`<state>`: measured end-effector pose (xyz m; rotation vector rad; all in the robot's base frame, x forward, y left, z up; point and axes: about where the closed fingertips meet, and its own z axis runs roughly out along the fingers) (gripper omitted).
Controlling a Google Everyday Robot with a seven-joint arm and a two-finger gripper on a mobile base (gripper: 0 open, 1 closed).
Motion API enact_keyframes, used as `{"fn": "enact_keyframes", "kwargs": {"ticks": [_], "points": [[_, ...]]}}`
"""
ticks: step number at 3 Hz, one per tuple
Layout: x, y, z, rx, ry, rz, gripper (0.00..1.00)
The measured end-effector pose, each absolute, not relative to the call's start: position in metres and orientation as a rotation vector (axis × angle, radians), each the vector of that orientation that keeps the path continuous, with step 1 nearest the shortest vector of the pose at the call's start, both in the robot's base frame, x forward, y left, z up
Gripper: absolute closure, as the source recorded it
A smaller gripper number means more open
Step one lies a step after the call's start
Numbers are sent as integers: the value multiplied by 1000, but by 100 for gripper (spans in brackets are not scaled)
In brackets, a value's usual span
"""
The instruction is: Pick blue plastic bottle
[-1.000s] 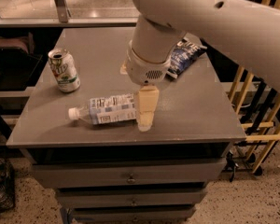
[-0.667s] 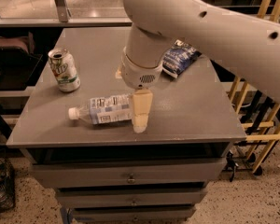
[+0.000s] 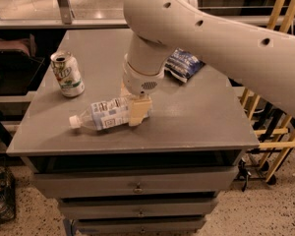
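Nearest us, the drawer fronts [image 3: 137,183] sit below the grey table [image 3: 201,119]. On its front half lies the blue plastic bottle [image 3: 104,115], on its side, clear, with a pale blue-and-white label and its white cap pointing left. The gripper [image 3: 136,108] is down at the bottle's base end; we cannot tell whether it is spread or clamped. Behind-left stands a green-white soda can [image 3: 67,74], and at the far right lies a dark blue chip bag [image 3: 184,64]. The arm overhangs that side.

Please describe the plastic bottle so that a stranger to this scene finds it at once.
On top of the grey drawer cabinet, near its front edge, the blue plastic bottle lies on its side, with the gripper at the end away from its white cap. Unlike the upright green-white soda can and the dark blue chip bag, it is clear and long.
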<state>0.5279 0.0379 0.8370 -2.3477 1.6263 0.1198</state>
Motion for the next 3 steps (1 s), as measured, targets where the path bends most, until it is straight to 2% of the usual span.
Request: {"fn": "enact_keyframes", "kwargs": {"ticks": [2, 3], "points": [[541, 35, 863, -2250, 1574, 141, 87], [551, 29, 894, -2186, 1521, 167, 100]]}}
